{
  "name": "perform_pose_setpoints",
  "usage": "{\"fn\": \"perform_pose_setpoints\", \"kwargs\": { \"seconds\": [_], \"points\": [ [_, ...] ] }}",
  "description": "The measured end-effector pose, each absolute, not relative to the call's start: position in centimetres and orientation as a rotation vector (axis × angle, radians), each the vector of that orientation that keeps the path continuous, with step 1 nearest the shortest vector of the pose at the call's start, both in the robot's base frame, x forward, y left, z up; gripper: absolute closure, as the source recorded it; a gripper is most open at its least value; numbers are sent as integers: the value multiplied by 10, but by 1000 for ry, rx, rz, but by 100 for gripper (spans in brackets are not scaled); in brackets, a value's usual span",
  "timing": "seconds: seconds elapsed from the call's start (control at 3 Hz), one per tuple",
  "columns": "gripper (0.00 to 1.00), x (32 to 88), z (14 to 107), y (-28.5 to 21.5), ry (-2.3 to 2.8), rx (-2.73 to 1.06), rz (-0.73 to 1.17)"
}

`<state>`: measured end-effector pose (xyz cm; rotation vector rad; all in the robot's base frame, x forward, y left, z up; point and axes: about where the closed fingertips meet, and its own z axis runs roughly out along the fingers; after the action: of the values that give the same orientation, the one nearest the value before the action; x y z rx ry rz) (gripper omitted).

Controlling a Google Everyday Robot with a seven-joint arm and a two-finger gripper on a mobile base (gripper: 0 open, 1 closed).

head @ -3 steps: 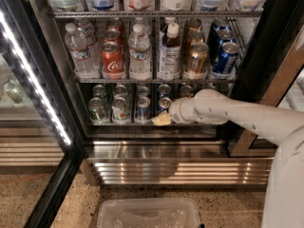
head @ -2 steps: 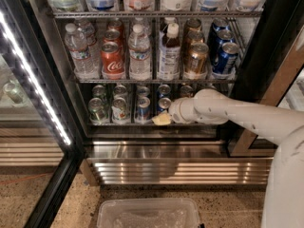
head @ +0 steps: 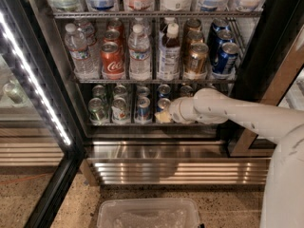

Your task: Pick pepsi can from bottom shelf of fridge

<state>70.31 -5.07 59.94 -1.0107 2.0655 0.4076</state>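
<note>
The fridge (head: pixel 264 65) stands open, with a white LED strip (head: pixel 34 80) on its left frame. The bottom shelf (head: pixel 118 124) holds a row of short cans. A blue pepsi can (head: pixel 143 108) stands in the front row, and a second blue can (head: pixel 163 103) is just to its right. My gripper (head: pixel 162 116) is at the end of the white arm (head: pixel 223 110), which reaches in from the right. It sits at the shelf's front rail, right against the lower part of that second blue can. The arm hides the cans further right.
The middle shelf holds water bottles (head: pixel 139 51), a red cola can (head: pixel 112 59), bronze cans (head: pixel 195 57) and taller dark-blue cans (head: pixel 225 57). A ribbed steel base (head: pixel 175 171) lies below the shelves. A clear plastic bin (head: pixel 148 214) stands on the floor. The glass door (head: pixel 23 108) is open at left.
</note>
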Motion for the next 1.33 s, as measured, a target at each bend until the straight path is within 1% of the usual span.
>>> {"fn": "perform_pose_setpoints", "kwargs": {
  "seconds": [0.33,1.33],
  "points": [
    [100,703,599,-51,2066,-1011,408],
    [100,707,616,-47,2052,-1060,480]
  ]
}}
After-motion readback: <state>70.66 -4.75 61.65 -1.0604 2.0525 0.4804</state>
